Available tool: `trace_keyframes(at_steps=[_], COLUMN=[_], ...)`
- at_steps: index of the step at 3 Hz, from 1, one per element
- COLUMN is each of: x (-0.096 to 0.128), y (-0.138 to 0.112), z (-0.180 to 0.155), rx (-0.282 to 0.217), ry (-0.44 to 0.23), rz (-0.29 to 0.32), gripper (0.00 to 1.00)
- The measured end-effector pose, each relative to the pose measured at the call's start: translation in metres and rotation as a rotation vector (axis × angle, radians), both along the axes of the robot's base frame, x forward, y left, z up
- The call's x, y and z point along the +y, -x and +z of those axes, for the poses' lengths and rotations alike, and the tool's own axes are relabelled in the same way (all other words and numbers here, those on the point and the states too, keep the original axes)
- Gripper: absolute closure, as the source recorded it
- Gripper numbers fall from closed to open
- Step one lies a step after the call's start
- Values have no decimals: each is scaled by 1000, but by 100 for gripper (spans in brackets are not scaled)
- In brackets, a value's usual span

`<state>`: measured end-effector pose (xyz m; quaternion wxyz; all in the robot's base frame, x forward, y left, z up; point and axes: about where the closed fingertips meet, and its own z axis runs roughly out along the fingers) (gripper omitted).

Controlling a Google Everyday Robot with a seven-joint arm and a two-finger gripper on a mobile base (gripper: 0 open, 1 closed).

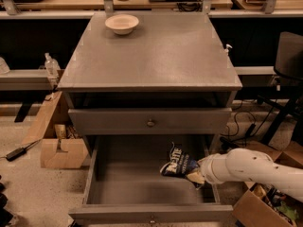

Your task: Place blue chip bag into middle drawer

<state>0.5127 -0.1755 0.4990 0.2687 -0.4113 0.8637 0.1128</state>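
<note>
Grey middle drawer stands open, the blue chip bag inside near its right wall, touching my gripper, whose grip I cannot tell, so withdrawing could drag the bag out.

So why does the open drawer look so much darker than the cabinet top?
Camera view: light seems to come from above, so the cabinet top and cream bowl are well lit; the upper drawer front shades the back of the middle drawer; the blue chip bag sits dim inside it, with the gripper against its right side.
</note>
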Motion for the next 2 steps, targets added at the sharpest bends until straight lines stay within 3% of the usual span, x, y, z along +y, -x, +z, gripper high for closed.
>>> trace_keyframes(at_steps=[1,2], x=[1,2], y=[0,1], z=[-1,-1], rx=[2,3], ry=[-1,-1], rz=[2,3], gripper=[5,0])
